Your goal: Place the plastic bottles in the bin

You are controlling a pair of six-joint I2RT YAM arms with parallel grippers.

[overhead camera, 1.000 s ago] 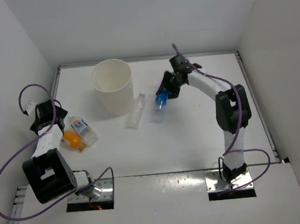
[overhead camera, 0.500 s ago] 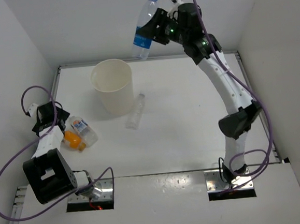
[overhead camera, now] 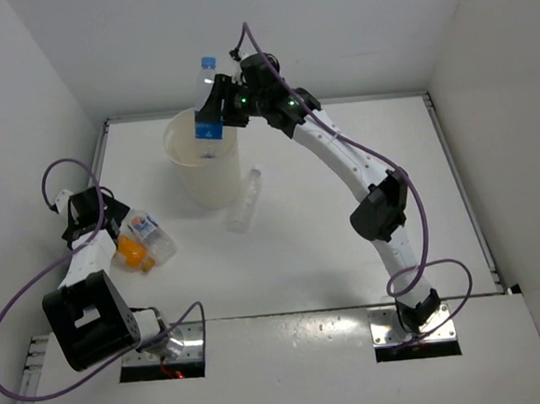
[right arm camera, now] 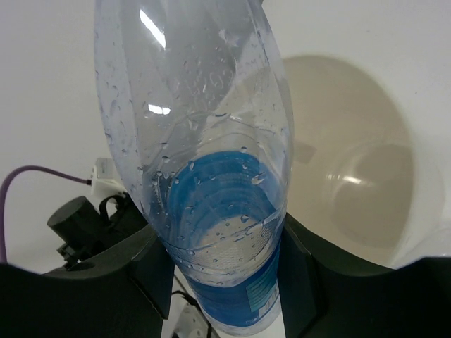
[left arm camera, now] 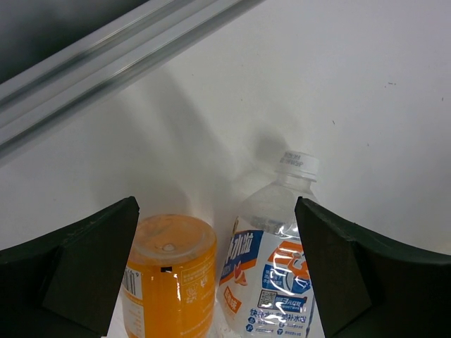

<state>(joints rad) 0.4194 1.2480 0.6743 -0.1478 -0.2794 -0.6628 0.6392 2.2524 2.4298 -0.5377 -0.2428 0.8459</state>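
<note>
The right gripper is clamped on the blue-labelled bottle, holding it in the air, blue cap up, above the rim of the white bin. The left gripper has its jaws wide apart just above the orange bottle and the white-blue-red labelled bottle. These lie side by side on the table left of the bin, and the plain clear bottle lies near the bin's right side.

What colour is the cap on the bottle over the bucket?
Blue. The bottle cap shows best in the top view.
</note>
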